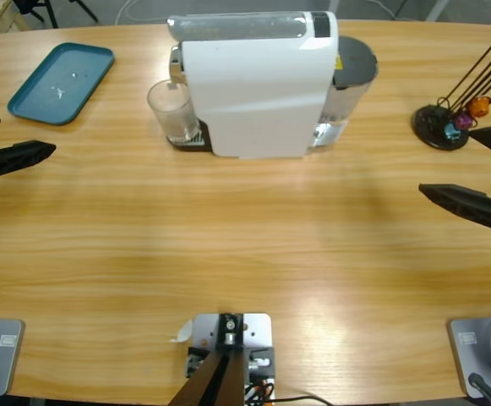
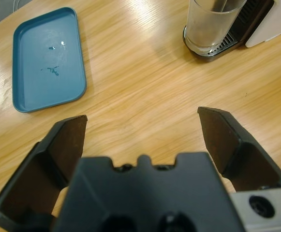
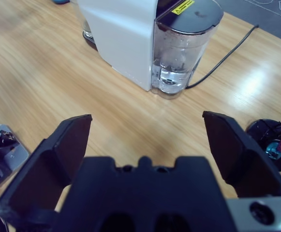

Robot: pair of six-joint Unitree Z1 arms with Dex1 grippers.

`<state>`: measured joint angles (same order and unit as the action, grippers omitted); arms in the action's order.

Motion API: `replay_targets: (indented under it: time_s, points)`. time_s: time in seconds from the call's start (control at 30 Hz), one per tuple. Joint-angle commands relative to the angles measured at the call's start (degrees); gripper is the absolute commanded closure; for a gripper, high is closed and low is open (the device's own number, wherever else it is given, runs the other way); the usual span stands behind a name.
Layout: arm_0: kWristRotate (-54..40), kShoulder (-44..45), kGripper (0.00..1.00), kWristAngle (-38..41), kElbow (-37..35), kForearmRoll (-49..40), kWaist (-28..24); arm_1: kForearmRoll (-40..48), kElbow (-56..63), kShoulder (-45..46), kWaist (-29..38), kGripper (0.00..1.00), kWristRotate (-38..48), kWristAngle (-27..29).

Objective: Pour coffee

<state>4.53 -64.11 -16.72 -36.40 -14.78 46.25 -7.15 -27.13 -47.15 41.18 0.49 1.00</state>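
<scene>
My left end effector (image 2: 142, 128) fills the bottom of the left wrist view, jaws spread wide with nothing between them; my right end effector (image 3: 147, 130) is the same in its view, wide and empty. Both hang over bare counter (image 1: 245, 237), the left near the left edge, the right near the right edge, with a broad open stretch of wood between them and in front of the machine.

The white coffee machine (image 1: 258, 85) stands at the far middle, its long axis running left to right, its spout end pointing toward my left side. Its clear water tank (image 3: 181, 53) sits at the opposite end, a dark cable trailing off behind it. The teal tray (image 2: 48, 60) lies flat near the far left corner, a few specks on it. The dark capsule stand (image 1: 444, 127) is by the right edge, partly cut off in the right wrist view. The glass (image 1: 173, 110) stands upright on the drip grate under the spout; its top is cropped in the left wrist view, and I cannot make out any coffee in it.
</scene>
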Motion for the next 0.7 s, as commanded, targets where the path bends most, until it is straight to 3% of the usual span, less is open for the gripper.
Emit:
replay_targets:
  time_s: [0.03,0.7]
  points:
    - [0.6,-0.9,0.004,-0.2,1.9,0.6,0.2,0.2,2.0,-1.0,0.2,0.000,0.7,0.0]
    - [-0.6,-5.2,0.002,0.0,1.2,3.1,0.2,0.6,2.1,-2.0,0.2,0.000,1.3,0.0]
